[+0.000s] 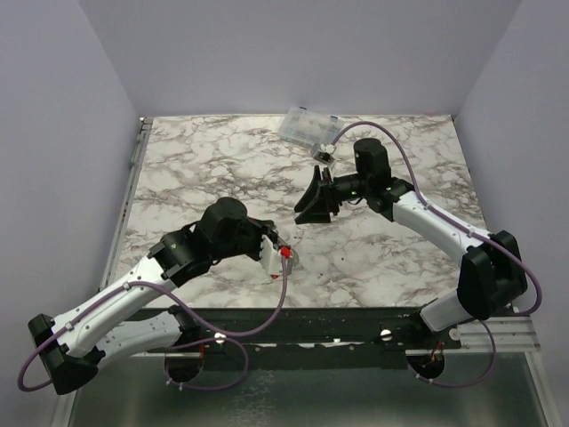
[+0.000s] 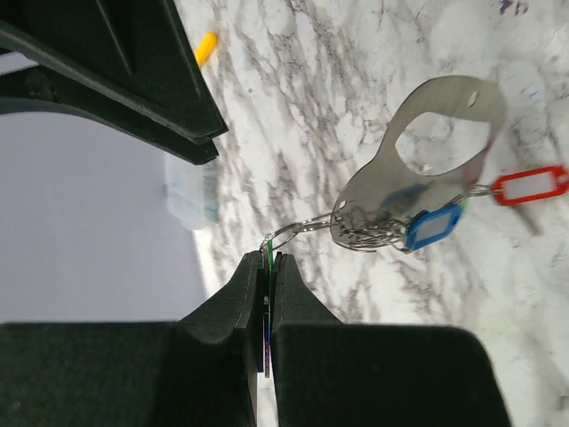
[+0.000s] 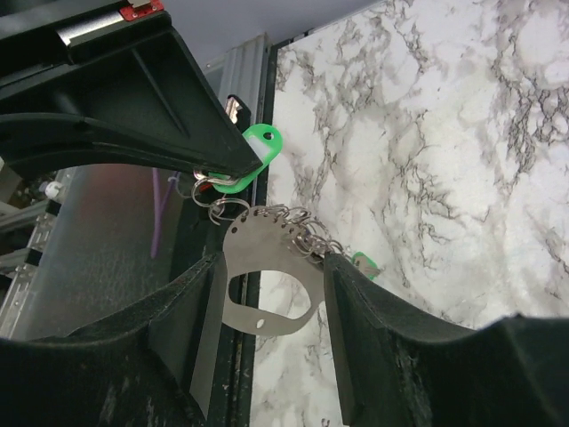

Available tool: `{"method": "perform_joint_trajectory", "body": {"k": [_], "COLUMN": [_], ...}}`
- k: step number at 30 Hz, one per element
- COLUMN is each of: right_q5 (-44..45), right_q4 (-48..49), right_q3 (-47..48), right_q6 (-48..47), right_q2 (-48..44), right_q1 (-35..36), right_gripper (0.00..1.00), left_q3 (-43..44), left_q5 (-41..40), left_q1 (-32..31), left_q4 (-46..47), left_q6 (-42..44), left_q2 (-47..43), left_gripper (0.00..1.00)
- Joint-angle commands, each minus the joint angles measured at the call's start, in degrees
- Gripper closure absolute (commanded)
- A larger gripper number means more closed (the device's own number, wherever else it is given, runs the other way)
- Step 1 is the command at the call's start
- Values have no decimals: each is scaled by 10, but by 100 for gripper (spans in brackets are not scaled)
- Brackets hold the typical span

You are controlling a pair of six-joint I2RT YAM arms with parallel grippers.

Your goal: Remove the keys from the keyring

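The keyring (image 2: 444, 98) is a flat grey metal plate with a big oval hole, hanging in the air by a small split ring. My left gripper (image 2: 269, 260) is shut on a green key (image 3: 249, 156), seen edge-on between its pads, and that ring runs from it. A blue key (image 2: 434, 227) and a red key (image 2: 531, 185) dangle from the plate's row of rings. My right gripper (image 3: 271, 267) is open. The keyring (image 3: 267, 236) shows between its fingers, and contact cannot be told. From above, the right gripper (image 1: 311, 203) faces the left gripper (image 1: 276, 258), a short gap apart.
A clear compartment box (image 1: 307, 129) sits at the table's far edge. A yellow key (image 2: 206, 46) lies on the marble beyond the right fingers. Another green key (image 3: 364, 262) peeks from behind the right finger. The table's black near edge (image 3: 249, 374) shows beyond the keyring in the right wrist view.
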Motion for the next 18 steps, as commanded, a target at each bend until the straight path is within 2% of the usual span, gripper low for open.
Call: {"method": "perform_joint_trajectory", "body": {"k": [1,6,13,18], "right_q5": [8,0,10,-16], "right_q4": [-113,-112,-116,-144], "right_q3": [30,18,28,36], "right_q6": [-24,-28,-36,-63], "right_q2": [-19,-32,-38,-46], "right_q1": [-11,-37,-41,-41], "right_gripper": [45,47,47,47], "left_q3": [72,129,206,255], "left_q5": [-9,-11,12,53], "left_q1": [-3,-2,9,36], "left_q4": [-48,-82,-121,-135], "left_q6": [-167,-267,-357,-412], "left_q2": [47,96,160,197], "left_gripper": [100,100,100,100]}}
